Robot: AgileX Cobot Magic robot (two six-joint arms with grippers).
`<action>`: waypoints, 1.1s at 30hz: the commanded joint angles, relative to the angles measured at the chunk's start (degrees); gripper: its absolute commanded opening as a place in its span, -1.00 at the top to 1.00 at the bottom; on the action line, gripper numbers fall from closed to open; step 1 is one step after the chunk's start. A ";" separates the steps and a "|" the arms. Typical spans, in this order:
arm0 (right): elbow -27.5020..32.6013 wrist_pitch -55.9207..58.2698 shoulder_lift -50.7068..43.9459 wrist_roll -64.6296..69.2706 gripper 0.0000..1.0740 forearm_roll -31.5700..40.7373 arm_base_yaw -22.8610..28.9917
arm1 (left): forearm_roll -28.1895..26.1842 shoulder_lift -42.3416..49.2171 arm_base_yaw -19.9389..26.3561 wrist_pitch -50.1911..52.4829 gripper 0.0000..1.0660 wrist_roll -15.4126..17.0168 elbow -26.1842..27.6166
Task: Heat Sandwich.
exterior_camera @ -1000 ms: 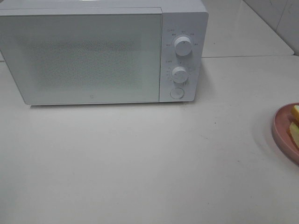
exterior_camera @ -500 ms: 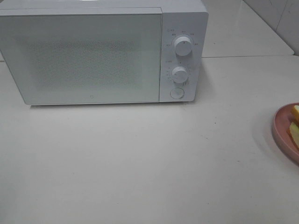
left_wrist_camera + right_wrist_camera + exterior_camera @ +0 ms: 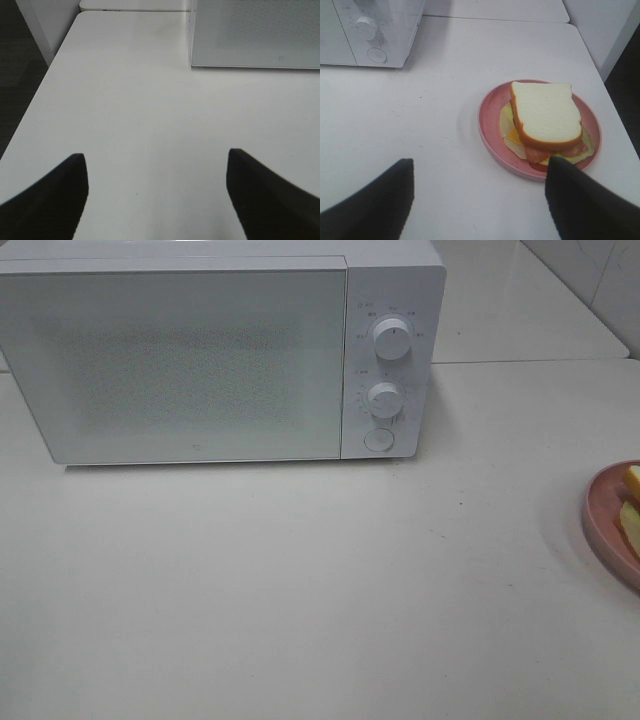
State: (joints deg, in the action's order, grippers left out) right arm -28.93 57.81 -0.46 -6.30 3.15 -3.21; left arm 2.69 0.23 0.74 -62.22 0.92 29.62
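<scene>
Two sets of dark fingers frame what we see from the wrists, and both are spread wide with nothing between them. The left gripper hangs over bare white bench, with the lower corner of the microwave ahead of it. The right gripper hovers above the bench just short of the pink plate, one finger overlapping the plate's near rim in the right wrist view; we cannot tell whether it touches.

The sandwich lies on that plate: a slice of pale bread on top, with what look like cheese, something red and a bit of green showing under it, though the view is soft there. In the exterior high view we catch only a sliver of the plate and the yellow filling at the right edge, well apart from the microwave.

The microwave stands at the back of the bench with its door shut. Its panel carries an upper knob, a lower knob and a round button beneath them.
</scene>
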 commanded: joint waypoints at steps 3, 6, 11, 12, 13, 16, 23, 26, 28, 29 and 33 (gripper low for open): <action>0.17 -0.63 -1.26 0.17 -0.32 0.00 0.06 | 1.32 1.20 0.06 1.03 -0.38 1.89 -0.17; 0.17 -0.63 -1.26 0.17 -0.32 0.00 0.06 | 1.49 1.20 0.06 1.03 -0.38 2.06 -0.17; 0.17 -0.63 -1.26 0.17 -0.32 0.00 0.06 | 1.49 1.20 0.06 1.03 -0.38 2.06 -0.17; 0.17 -0.63 -1.26 0.17 -0.32 0.00 0.06 | 1.49 1.20 0.06 1.03 -0.38 2.06 -0.17; 0.17 -0.63 -1.26 0.17 -0.32 0.00 0.06 | 1.49 1.20 0.06 1.03 -0.38 2.06 -0.17; 0.17 -0.63 -1.26 0.17 -0.32 0.00 0.06 | 1.49 1.20 0.06 1.03 -0.38 2.06 -0.17; 0.17 -0.63 -1.26 0.17 -0.32 0.00 0.06 | 1.49 1.20 0.06 1.03 -0.38 2.06 -0.17; 0.17 -0.63 -1.26 0.17 -0.32 0.00 0.06 | 1.49 1.20 0.06 1.03 -0.38 2.06 -0.17; 0.17 -0.63 -1.26 0.17 -0.32 0.00 0.06 | 1.49 1.20 0.06 1.03 -0.38 2.06 -0.17; 0.17 -0.63 -1.26 0.17 -0.32 0.00 0.06 | 1.49 1.20 0.06 1.03 -0.38 2.06 -0.17; 0.17 -0.63 -1.26 0.17 -0.32 0.00 0.06 | 1.49 1.20 0.06 1.03 -0.38 2.06 -0.17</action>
State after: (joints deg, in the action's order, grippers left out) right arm -28.93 57.81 -0.46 -6.30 3.15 -3.21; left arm 3.90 0.23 0.74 -62.22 2.58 29.62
